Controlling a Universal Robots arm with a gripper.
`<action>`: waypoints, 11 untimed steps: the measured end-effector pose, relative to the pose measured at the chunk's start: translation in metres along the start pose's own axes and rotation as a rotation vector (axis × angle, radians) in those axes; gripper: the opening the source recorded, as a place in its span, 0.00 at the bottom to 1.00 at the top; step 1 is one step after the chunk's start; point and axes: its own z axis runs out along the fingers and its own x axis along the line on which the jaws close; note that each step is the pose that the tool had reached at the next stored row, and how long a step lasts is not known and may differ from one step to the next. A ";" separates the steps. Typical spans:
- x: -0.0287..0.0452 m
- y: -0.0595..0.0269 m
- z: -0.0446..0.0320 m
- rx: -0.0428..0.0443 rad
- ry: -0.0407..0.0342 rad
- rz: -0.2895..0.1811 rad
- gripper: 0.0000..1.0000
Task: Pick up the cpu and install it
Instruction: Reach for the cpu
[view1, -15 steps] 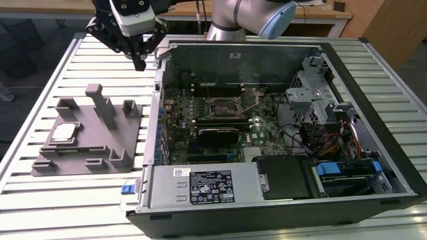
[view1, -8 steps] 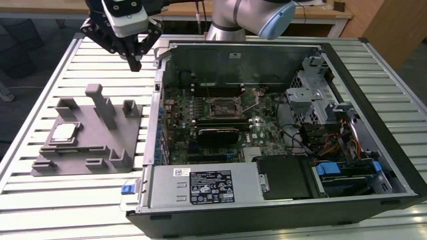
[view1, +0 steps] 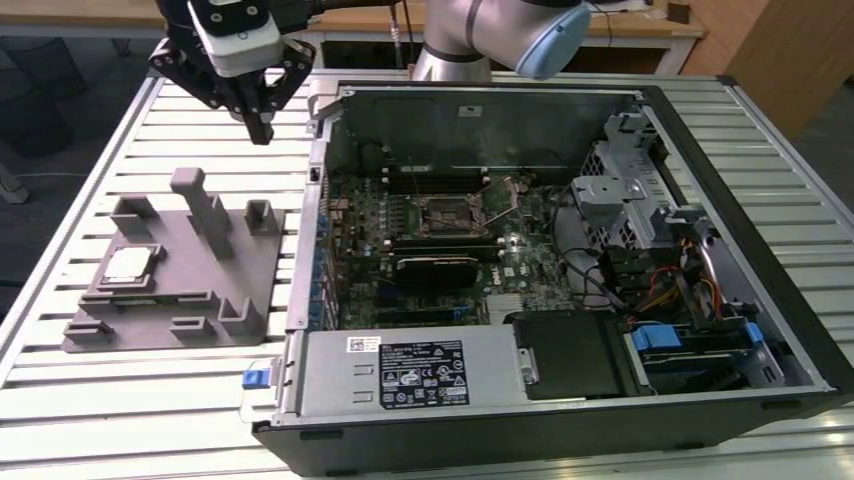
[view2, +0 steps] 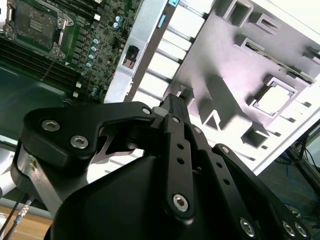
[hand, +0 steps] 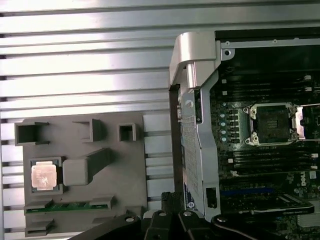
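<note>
The cpu (view1: 127, 265) is a small pale silver square lying flat in a pocket of the grey holder (view1: 154, 322), toward the exterior view's left. It shows in both wrist views (view2: 274, 98) (hand: 43, 176). My gripper (view1: 258, 128) hangs above the slatted table, beyond the holder's far edge and beside the case's corner. Its dark fingers are shut with nothing between them (view2: 173, 100) (hand: 172, 198). The dark square socket (view1: 447, 212) with its metal frame sits on the motherboard inside the open case (hand: 272, 122) (view2: 37, 20).
The open computer case (view1: 400, 372) takes up the middle and the exterior view's right, its metal wall (hand: 192, 125) rising between holder and motherboard. Upright posts (view1: 200, 200) stand on the holder. A green memory stick (hand: 67, 206) lies in a holder slot.
</note>
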 end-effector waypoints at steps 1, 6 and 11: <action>0.0011 -0.0001 0.0001 0.0000 0.0001 0.000 0.11; 0.0072 -0.0006 0.0010 0.0000 0.0001 0.000 0.11; 0.0138 -0.0011 0.0017 0.0000 0.0002 0.000 0.11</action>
